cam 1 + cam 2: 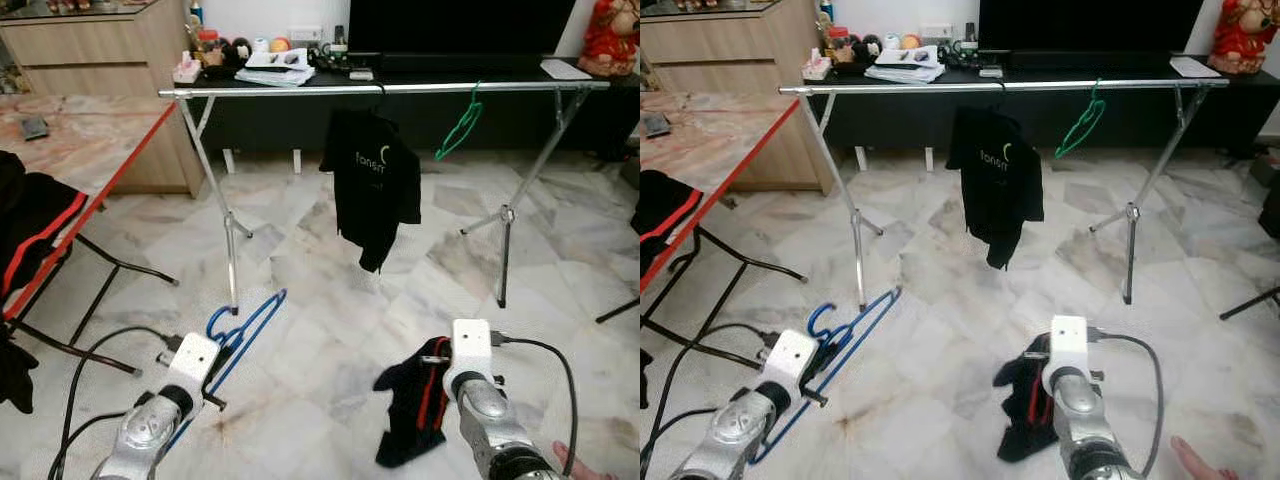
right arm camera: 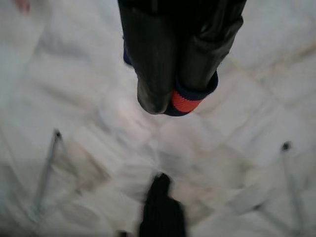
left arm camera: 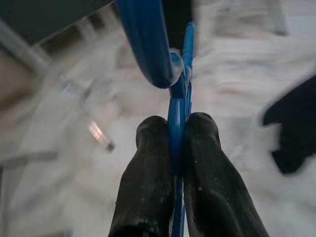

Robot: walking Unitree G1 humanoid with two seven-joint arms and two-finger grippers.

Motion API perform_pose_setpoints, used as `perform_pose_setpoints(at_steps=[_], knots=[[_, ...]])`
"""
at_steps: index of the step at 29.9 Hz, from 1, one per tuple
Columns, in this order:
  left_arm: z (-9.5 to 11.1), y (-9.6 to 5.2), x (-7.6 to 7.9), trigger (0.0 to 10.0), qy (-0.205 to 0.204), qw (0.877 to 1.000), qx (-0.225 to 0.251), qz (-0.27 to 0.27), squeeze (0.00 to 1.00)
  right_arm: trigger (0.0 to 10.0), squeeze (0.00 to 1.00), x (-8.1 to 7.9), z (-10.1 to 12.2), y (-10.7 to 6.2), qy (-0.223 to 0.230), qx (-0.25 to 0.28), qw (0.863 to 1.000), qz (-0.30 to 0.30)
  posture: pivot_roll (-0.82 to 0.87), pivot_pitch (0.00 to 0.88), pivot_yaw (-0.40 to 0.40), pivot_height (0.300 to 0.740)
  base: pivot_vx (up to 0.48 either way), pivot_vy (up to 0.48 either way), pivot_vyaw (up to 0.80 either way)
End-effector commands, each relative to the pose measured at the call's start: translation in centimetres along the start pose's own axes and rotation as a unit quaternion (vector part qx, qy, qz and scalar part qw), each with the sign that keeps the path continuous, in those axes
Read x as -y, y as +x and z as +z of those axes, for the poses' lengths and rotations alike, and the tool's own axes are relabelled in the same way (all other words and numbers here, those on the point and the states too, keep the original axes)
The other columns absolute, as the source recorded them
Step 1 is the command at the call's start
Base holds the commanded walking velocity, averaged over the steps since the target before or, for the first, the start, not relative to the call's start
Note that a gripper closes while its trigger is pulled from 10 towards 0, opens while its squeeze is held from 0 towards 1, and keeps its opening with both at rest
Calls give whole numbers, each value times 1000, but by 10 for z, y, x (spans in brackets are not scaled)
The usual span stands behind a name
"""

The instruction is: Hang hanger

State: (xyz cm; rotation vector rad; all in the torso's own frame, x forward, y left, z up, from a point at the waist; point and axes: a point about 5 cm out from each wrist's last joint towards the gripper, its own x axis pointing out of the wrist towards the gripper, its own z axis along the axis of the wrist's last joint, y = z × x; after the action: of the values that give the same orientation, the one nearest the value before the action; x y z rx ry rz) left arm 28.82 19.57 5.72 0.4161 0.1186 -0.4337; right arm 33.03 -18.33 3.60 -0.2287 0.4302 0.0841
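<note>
My left gripper [image 3: 177, 148] is clamped on the blue plastic hanger [image 1: 245, 330], held low above the marble floor [image 1: 320, 300]. My right gripper [image 2: 170, 98] grips a black-and-red garment [image 1: 410, 410]. Ahead, the silver metal clothes rail [image 1: 400, 89] carries a black shirt [image 1: 372, 185] and a green hanger [image 1: 460, 125].

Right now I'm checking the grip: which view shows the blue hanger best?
The left wrist view: the left pincer pinches the blue hanger close up. Both eye views show only part of it low over the floor; the right wrist view shows none.
</note>
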Motion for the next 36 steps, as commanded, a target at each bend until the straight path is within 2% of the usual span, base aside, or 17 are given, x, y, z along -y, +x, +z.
perform_pose_setpoints(at_steps=[1, 4, 5, 7, 11, 13, 17, 24, 28, 33, 34, 36], knots=[[10, -3, 1, 10000, 31, 998, -1, -61, 0, 10000, 0, -3, 29, 5, -47, 42, 998, 26, -42, 82, 25, 740, 0, 0, 0], [17, -6, 6, 10000, 47, 992, -11, -120, 0, 10000, 0, -2, 38, 7, -79, 47, 995, 36, -41, 81, 24, 740, 0, 0, 0], [20, -10, 9, 10000, 85, 979, -34, -180, 0, 10000, 0, -2, 48, 8, -104, 58, 992, 45, -41, 77, 24, 740, 0, 0, 0], [26, -15, 13, 10000, 109, 963, -56, -240, 0, 10000, 0, -2, 61, 10, -110, 70, 990, 53, -44, 75, 24, 740, 0, 0, 0], [32, -16, 13, 10000, 111, 955, -71, -267, 0, 10000, 0, -3, 67, 11, -114, 71, 989, 58, -42, 72, 23, 740, 0, 0, 0], [37, -19, 13, 10000, 121, 945, -87, -292, 0, 10000, 0, -4, 69, 11, -119, 67, 989, 58, -38, 67, 22, 740, 0, 0, 0], [47, -21, 15, 10000, 120, 937, -90, -316, 0, 10000, 0, -8, 69, 12, -118, 64, 989, 63, -33, 58, 22, 740, 0, 0, 0], [63, -7, 22, 10000, 88, 951, -51, -290, 0, 10000, 0, -15, 67, 12, -109, 62, 989, 78, -37, 41, 24, 740, 0, 0, 0], [65, -4, 31, 10000, 65, 952, -44, -296, 0, 10000, 0, -17, 62, 11, -100, 57, 990, 82, -40, 28, 26, 740, 0, 0, 0], [65, -2, 36, 10000, 60, 951, -43, -299, 0, 10000, 0, -18, 61, 11, -87, 61, 991, 82, -36, 23, 27, 740, 0, 0, 0], [65, 0, 37, 10000, 61, 953, -39, -294, 0, 10000, 0, -20, 66, 11, -54, 73, 992, 88, -36, 23, 27, 740, 0, 0, 0], [66, 3, 37, 10000, 62, 957, -34, -283, 0, 10000, 0, -22, 71, 11, -35, 82, 992, 93, -36, 26, 26, 740, 0, 0, 0]])
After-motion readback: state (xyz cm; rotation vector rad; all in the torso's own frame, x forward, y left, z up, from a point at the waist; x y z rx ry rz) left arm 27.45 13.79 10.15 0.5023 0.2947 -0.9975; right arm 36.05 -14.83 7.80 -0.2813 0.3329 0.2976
